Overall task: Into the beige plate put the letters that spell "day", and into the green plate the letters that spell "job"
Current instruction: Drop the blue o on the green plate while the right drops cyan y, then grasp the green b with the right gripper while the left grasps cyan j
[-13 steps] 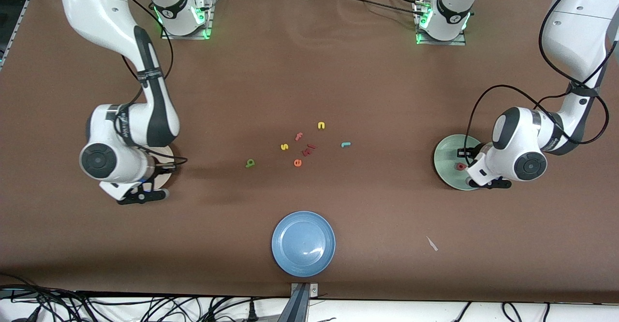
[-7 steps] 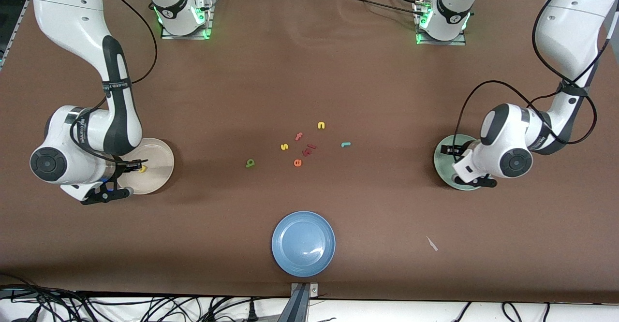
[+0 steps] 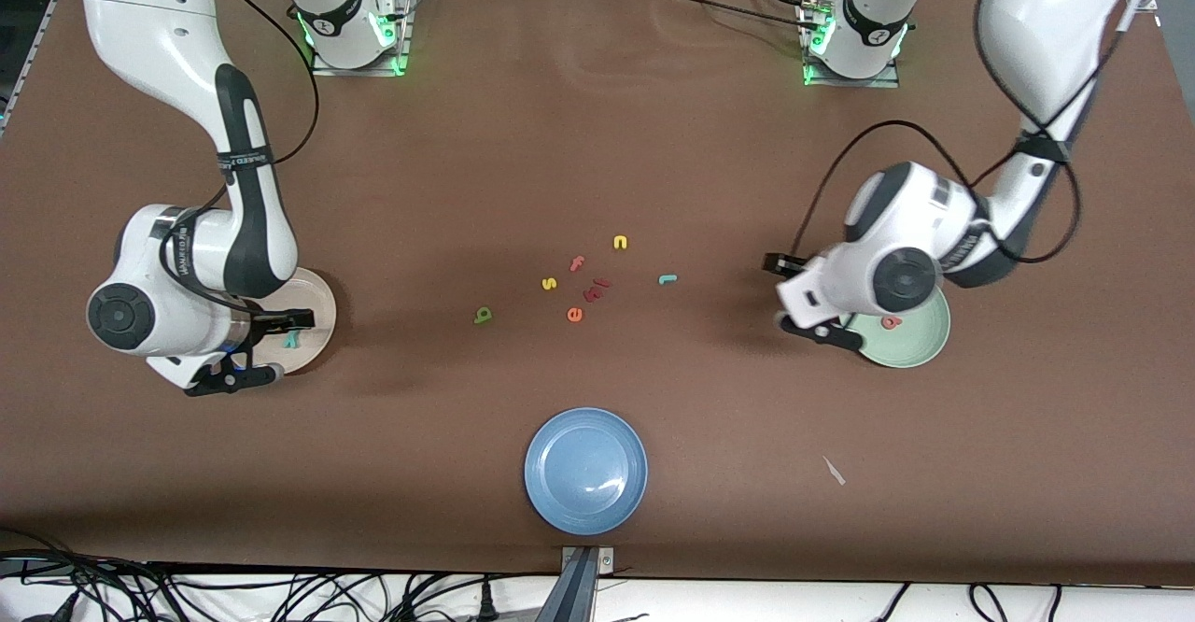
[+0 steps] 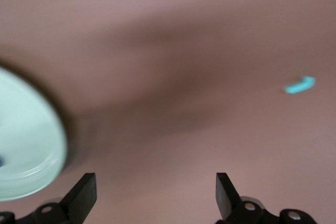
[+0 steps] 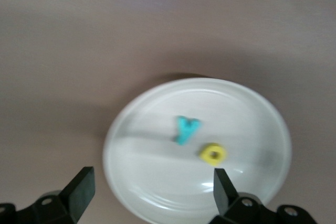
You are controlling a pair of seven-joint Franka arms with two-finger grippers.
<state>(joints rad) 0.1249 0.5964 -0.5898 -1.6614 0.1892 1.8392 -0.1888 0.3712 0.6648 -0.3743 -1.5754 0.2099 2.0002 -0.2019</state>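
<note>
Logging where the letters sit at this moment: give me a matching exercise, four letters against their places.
Letters:
1. teal y
2. salmon-red b
3. green a
4. teal j

Places:
A. on the bare table, toward the right arm's end of the loose cluster
B. in the beige plate
C. on the bare table, toward the left arm's end of the loose cluster
D. in the green plate

Pairs: 1-B, 2-D, 3-A, 4-C

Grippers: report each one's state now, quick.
Left gripper: open, empty, beside the green plate.
Right gripper: open, empty, over the beige plate.
</note>
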